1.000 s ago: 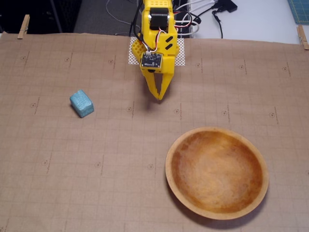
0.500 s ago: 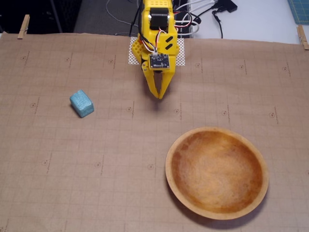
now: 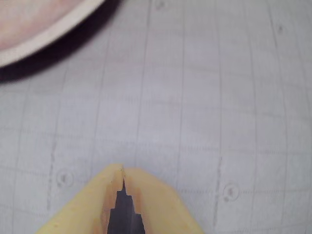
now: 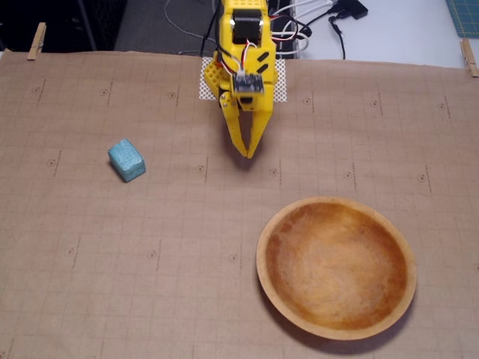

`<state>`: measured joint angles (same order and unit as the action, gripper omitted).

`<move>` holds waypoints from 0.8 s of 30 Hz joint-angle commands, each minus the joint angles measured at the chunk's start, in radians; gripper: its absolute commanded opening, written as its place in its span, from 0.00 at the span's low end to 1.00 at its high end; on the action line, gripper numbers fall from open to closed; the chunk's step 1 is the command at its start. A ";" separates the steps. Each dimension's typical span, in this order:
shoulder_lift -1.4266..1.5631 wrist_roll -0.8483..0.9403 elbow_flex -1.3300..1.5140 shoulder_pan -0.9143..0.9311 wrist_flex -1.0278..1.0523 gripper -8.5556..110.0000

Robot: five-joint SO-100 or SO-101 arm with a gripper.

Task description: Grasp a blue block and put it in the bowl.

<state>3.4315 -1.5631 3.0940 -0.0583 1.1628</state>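
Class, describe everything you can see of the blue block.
The blue block is a small teal, rough-textured, foam-like rectangular piece with rounded edges. It lies alone on the brown gridded paper, turned diagonally to the grid lines, at the left of the fixed view. Nothing touches it but the paper; the wrist view does not show it.

No readable text, label, brand or number shows in either view.

I see the counter [image 4: 90, 299] covered with matt brown paper printed with a fine grid. The bowl [image 4: 336, 267] looks like wood, smooth, mottled orange-brown inside. The blue block [image 4: 126, 159] looks like rough foam. The claw [image 4: 248, 153] is yellow plastic, slightly glossy.
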 commanded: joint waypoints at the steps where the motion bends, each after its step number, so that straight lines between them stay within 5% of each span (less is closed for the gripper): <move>1: 0.006 -0.008 -0.081 0.002 -0.175 0.05; 14: -0.029 -0.002 -0.250 0.003 -0.471 0.05; 24: -0.525 -0.006 -0.560 0.057 -0.551 0.05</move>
<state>3.0634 -1.5631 2.6906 -0.0307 0.6504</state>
